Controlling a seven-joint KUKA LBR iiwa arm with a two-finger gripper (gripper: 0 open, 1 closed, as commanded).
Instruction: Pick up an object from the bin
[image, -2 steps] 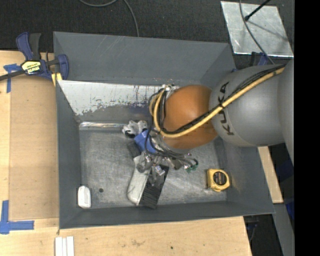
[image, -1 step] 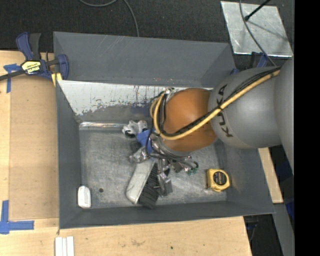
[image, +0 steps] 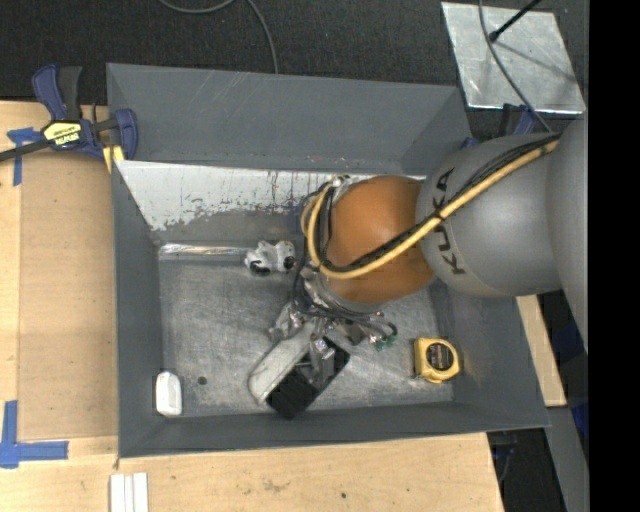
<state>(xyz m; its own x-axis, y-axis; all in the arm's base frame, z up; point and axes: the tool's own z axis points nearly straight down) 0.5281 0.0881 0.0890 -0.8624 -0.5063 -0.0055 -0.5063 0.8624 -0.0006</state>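
gripper (image: 320, 345) is hanging low in grey metal bin (image: 135, 330), mid-front, over a flat pale-grey oblong piece (image: 272, 368) w/ a black rectangular block (image: 295, 398) touching it. can't tell how open it is or what it's holding. prob grasp step; next is needing clean close, then lift.

At the frame's right, the arm (image: 510, 235) was a rounded silver-grey shell lettered KUKA in black. An orange dome cover (image: 375, 240) capped its wrist, ringed by yellow and black cables (image: 480, 186); below it, the gripper (image: 322, 332) was bare grey metal.
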